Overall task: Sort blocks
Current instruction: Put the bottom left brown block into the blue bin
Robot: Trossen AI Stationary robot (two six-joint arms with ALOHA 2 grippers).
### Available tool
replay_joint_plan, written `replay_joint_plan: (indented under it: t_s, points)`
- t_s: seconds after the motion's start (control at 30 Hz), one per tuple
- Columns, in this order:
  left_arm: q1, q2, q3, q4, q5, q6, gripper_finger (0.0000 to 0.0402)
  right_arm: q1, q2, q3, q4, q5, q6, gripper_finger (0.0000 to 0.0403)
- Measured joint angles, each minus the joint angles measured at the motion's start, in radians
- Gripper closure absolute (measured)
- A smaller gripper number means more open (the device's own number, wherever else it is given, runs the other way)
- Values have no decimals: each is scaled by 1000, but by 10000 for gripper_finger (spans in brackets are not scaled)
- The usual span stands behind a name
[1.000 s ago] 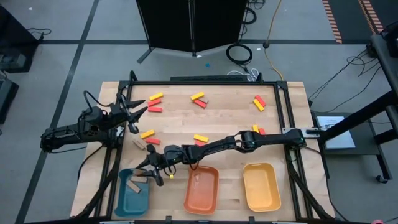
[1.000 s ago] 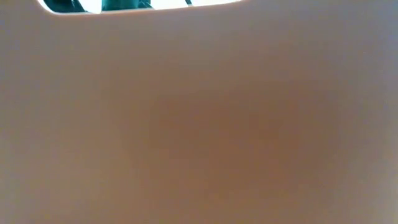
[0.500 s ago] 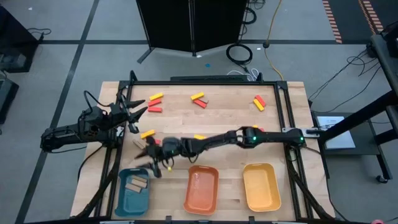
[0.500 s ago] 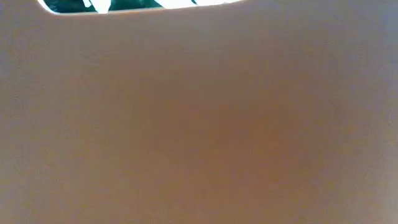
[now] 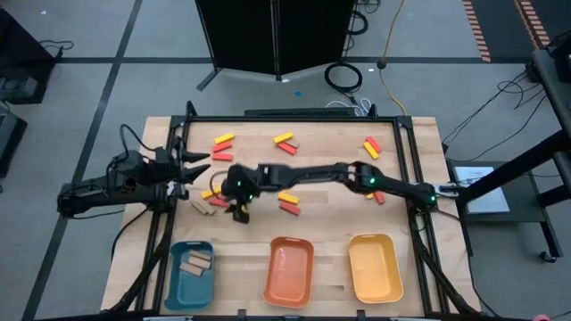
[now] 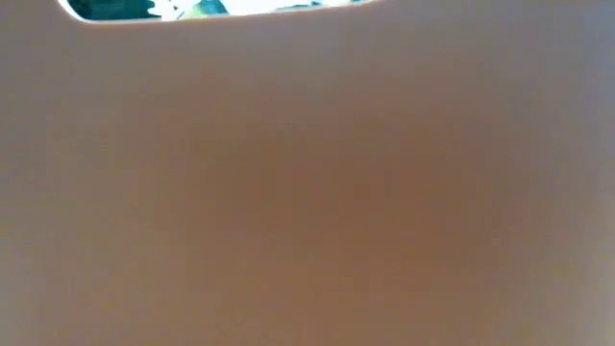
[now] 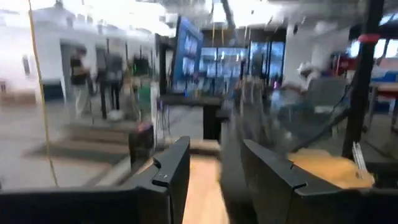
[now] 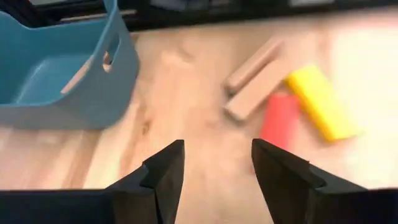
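Note:
Red, yellow and tan blocks lie scattered flat on the wooden table [image 5: 321,169]. Two tan blocks [image 8: 252,87] lie beside a red block [image 8: 278,119] and a yellow block [image 8: 320,102], just ahead of my right gripper [image 8: 217,149]. That gripper [image 5: 239,212] hovers open over bare wood, left of centre, with nothing between its fingers. The blue tray [image 5: 192,275] at the near left has tan blocks [image 5: 195,262] lying flat in it. My left gripper [image 5: 198,164] waits open at the table's left edge, pointing level into the room [image 7: 214,155].
An orange tray [image 5: 290,270] and a yellow tray [image 5: 375,266] stand along the near edge, right of the blue one. Red and yellow pairs lie at the far left [image 5: 222,148], far middle [image 5: 285,143] and far right [image 5: 372,147]. A blurred brown surface fills the low view.
My right gripper has drawn away from the blue tray toward the far edge and come down a little, and has tipped up from pointing steeply down. It now stands by the tan, red and yellow blocks at the left. The blocks have not moved.

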Motion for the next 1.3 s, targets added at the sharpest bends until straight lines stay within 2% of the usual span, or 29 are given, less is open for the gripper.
replay_joint_plan:
  t_s: [0.13,0.23,0.37,0.53,0.67,0.87,1.03,1.13,1.3]
  points:
    - [0,77,53,-127,-42,-64,261,-23,-33,0,-122,-4,-143,222]
    - [-1,189,124,-251,-45,-123,261,-65,-44,-3,-201,-13,-210,222]
    - [-13,363,256,-432,-54,-165,261,-138,-58,0,-247,-135,-242,222]
    - [-14,520,474,-787,-59,-202,261,-203,-54,-3,-356,-260,-265,222]
    - [-13,562,576,-1035,-67,-241,261,-240,-70,-2,-439,-275,-297,222]
    - [-13,574,537,-1201,-59,-255,261,-263,-88,-3,-454,-289,-295,222]
    - [-13,604,414,-1170,86,-102,261,-269,-108,-2,-376,-283,-244,222]
    - [-13,654,369,-1167,152,-68,261,-253,-105,-2,-365,-283,-218,222]
    - [-20,756,348,-1156,164,-85,261,-228,-105,-2,-344,-282,-168,222]
